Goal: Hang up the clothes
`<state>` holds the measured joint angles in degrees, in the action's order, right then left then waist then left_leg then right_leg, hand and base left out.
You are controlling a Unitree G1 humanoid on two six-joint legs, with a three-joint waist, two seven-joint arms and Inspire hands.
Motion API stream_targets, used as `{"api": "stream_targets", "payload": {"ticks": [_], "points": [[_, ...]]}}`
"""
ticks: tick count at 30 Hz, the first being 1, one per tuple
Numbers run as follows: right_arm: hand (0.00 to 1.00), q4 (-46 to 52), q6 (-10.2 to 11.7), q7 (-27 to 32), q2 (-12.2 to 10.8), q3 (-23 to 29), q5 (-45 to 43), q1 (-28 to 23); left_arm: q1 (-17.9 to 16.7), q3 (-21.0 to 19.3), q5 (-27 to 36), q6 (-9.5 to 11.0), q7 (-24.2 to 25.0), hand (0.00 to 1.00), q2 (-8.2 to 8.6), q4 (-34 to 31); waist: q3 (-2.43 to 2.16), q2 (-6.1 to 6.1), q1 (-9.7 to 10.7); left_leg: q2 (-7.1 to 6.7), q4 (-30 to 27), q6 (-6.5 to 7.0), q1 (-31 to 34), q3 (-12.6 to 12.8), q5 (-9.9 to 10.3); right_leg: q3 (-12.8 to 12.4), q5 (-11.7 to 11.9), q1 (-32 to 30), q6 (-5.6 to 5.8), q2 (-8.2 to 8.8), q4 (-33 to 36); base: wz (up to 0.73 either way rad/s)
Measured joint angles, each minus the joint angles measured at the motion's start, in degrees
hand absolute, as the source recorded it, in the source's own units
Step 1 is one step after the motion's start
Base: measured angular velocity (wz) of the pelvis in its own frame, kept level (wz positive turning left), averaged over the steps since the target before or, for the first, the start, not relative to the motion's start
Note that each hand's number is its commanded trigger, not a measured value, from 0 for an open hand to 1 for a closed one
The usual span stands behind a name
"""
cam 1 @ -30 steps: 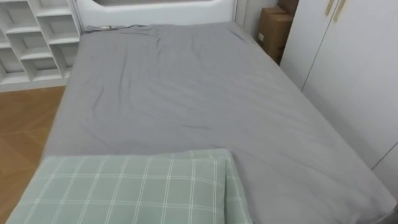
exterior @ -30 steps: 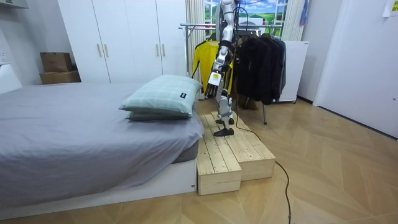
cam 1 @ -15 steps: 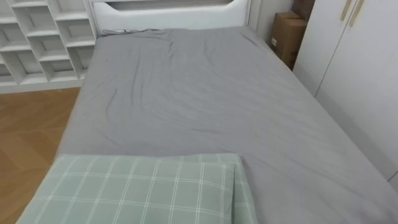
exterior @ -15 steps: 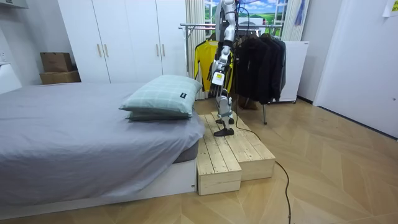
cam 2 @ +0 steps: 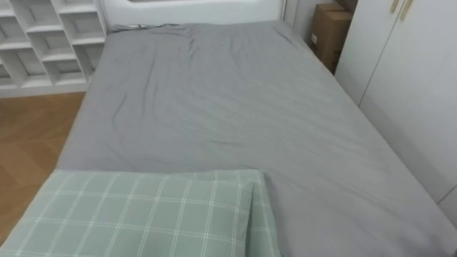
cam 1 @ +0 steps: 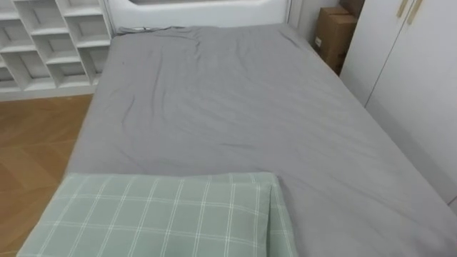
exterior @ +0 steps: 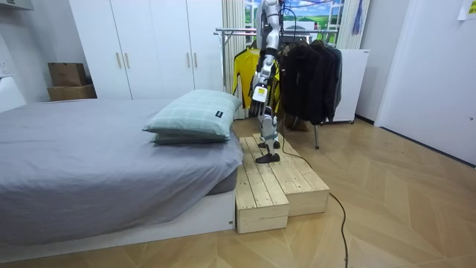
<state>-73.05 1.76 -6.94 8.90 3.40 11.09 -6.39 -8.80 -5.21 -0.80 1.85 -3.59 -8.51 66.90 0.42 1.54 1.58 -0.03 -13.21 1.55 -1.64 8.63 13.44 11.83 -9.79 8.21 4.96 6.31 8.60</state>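
Above the wooden platform (exterior: 274, 183) between bed (exterior: 89, 152) edge and clothes rack (exterior: 236, 31), the left robot hand (exterior: 259, 94) hangs, grip fully open.

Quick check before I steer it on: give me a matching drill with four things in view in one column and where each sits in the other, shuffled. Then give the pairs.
1 checked pillow
2 cardboard box
3 yellow garment
4 white shelf unit

A hanging on the clothes rack
B beside the wardrobe, past the bed's far right corner
C across the wooden floor, left of the bed
D on the bed's near end

Pairs: 1-D, 2-B, 3-A, 4-C
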Motion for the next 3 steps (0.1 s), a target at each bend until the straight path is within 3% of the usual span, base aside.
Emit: {"api": "stream_targets", "payload": {"ticks": [3], "points": [[0.00,0.0,0.0,-0.4,0.0,0.0,0.0,-0.2,0.1,1.0,-0.1,0.0,0.0,0.00,-0.28,0.0,0.01,0.04,0.1,0.00,0.0,0.00,0.0,0.0,0.0,0.0,0.0,0.0,0.00,0.00,0.0,0.00]]}}
